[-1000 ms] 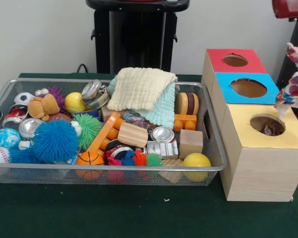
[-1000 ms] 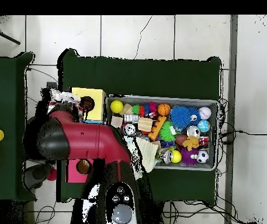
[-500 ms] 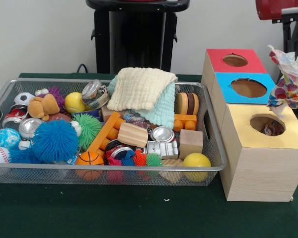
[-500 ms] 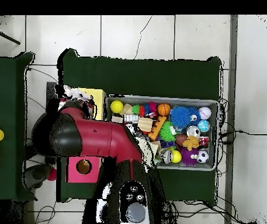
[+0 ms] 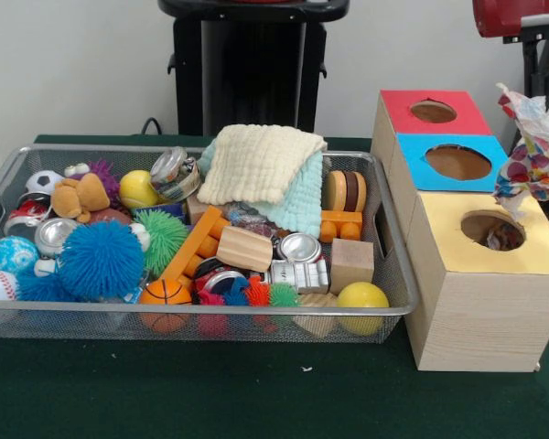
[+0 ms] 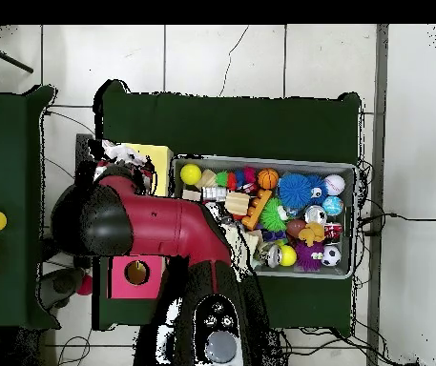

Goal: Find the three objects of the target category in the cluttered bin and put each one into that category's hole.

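Note:
The silver wire-mesh bin is full of toys, with a cream cloth over a mint cloth at its back. The gripper comes down at the front view's top right. A knotted multicoloured fabric ball hangs under it in the air, just behind and right of the yellow-topped box's hole. The fabric hides the fingers. A bit of patterned fabric shows inside that hole. In the overhead view the fabric ball sits at the yellow box's left edge, beyond the red arm.
The blue-topped box and red-topped box stand behind the yellow one, right of the bin. In the bin lie a blue spiky ball, a green spiky ball, wooden blocks, cans and small balls. The robot's black pedestal stands behind.
Since a second ago the arm and the hanging fabric ball have shifted a little left in the front view, towards the boxes. Over the last half second nothing has visibly moved.

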